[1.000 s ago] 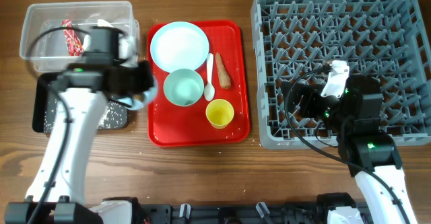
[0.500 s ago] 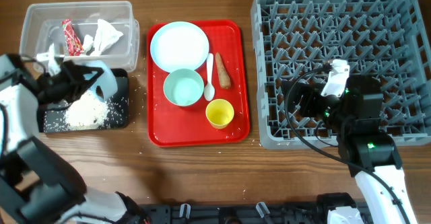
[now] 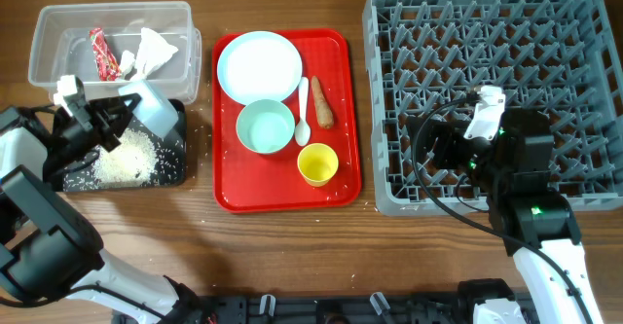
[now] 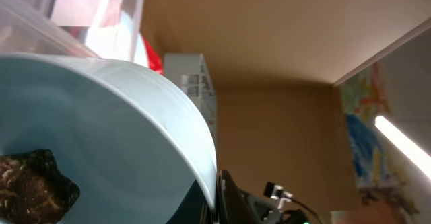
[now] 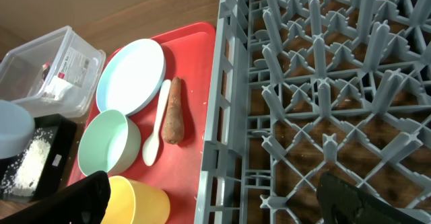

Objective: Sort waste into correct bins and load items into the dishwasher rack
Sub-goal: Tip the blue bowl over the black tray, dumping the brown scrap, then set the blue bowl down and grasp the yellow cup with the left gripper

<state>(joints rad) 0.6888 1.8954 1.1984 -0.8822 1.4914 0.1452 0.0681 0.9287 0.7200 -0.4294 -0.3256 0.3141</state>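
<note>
My left gripper [image 3: 125, 110] is shut on the rim of a pale blue bowl [image 3: 156, 105] and holds it tipped over the black tray [image 3: 173, 168], where a pile of white rice [image 3: 125, 159] lies. In the left wrist view the bowl [image 4: 101, 130] fills the lower left of the frame with a brown food scrap [image 4: 34, 183] stuck inside, and my finger [image 4: 219, 200] pinches its rim. The clear tub [image 3: 58, 22] holds the red wrapper [image 3: 102, 54] and tissue [image 3: 153, 50]. My right gripper [image 5: 212, 207] is open and empty over the grey rack [image 3: 487, 61].
The flat red tray [image 3: 341, 120] carries the plate [image 3: 258, 66], second bowl [image 3: 265, 126], white spoon [image 3: 303, 110], brown carrot-like stick [image 3: 322, 102] and yellow cup [image 3: 317, 163]. Loose rice grains lie on the wood beside the black tray.
My left arm swung left to the black tray with the bowl still held. The rice pile on the black tray has come into view. The right arm has not moved.
</note>
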